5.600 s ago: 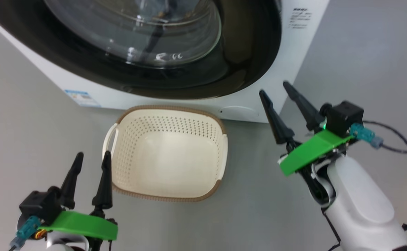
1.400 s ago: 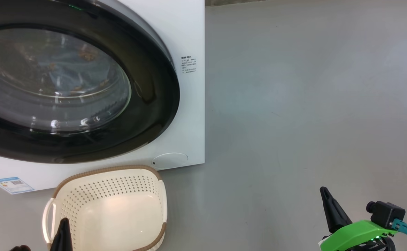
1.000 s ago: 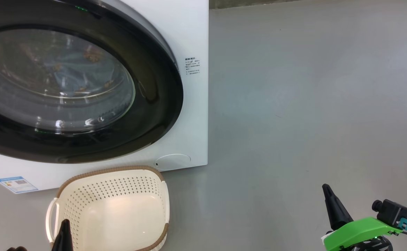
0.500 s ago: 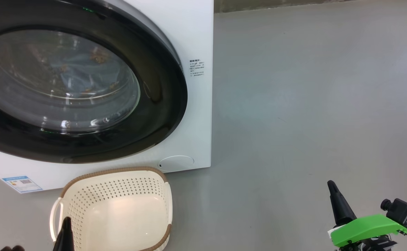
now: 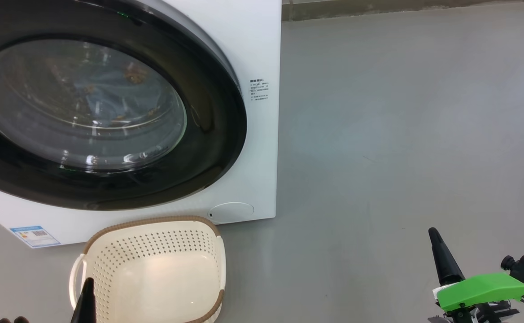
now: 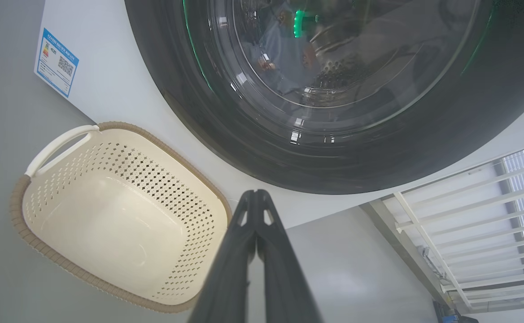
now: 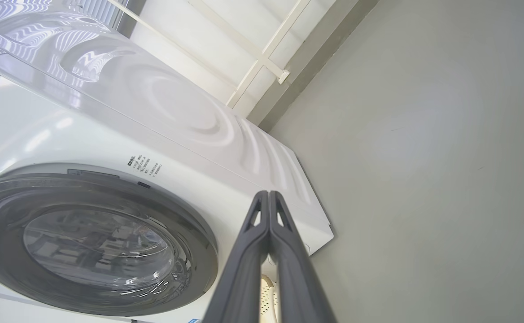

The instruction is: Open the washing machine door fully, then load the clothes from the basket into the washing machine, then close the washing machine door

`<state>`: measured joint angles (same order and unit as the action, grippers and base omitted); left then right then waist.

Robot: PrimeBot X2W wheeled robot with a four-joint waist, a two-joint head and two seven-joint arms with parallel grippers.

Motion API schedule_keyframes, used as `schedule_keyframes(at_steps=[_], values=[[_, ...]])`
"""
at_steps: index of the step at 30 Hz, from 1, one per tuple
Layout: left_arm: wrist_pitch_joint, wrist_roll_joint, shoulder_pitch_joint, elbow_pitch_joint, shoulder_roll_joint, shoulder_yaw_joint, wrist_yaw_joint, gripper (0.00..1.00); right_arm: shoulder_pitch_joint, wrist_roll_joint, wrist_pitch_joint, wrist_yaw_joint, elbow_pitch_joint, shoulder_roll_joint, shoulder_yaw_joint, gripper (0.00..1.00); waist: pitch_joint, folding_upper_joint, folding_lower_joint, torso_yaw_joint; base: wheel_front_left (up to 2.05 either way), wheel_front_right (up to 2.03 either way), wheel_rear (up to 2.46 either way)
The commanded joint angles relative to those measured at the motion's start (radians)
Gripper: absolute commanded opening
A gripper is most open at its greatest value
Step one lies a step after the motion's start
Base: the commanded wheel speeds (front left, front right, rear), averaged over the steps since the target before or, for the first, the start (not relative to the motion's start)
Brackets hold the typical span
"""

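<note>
- washing machine door (image 5: pixel 212 134): sits flush on the washing machine (image 5: pixel 262 54), glass bowl facing out.
- clothes (image 6: pixel 284 49): light-blue fabric with orange-brown print, inside the drum, seen through the glass.
- basket (image 5: pixel 154 220): on the grey floor (image 5: pixel 401 134) just in front of the machine, below the door, right of the blue label (image 5: pixel 34 235); bare bottom showing.
- left gripper (image 6: pixel 255 194): fingers pressed together tip to tip, holding nothing, tips just right of the basket in the left wrist view.
- right gripper (image 7: pixel 268 194): fingers likewise pinched together with nothing between them, low at the right, well apart from the machine, above bare floor.
</note>
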<state>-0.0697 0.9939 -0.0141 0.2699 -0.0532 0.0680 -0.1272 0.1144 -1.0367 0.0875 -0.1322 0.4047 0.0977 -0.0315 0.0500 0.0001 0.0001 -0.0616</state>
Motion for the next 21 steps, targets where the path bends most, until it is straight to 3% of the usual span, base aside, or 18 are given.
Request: schedule_keyframes(at_steps=[1, 21], values=[[0.009, 0.033, 0.053, -0.021, -0.012, 0.022, 0.002, 0.0, 0.01, -0.032, -0.008, 0.001, -0.034, 0.004, 0.002, 0.0, -0.002, -0.0001, -0.0001, 0.002, 0.0, 0.0, 0.0], [0.065, 0.218, 0.077, -0.022, -0.008, 0.03, 0.002, 0.0, 0.007, -0.215, -0.061, 0.001, -0.072, -0.004, 0.036, 0.0, -0.017, -0.0001, -0.0001, 0.021, 0.0, 0.0, 0.0]])
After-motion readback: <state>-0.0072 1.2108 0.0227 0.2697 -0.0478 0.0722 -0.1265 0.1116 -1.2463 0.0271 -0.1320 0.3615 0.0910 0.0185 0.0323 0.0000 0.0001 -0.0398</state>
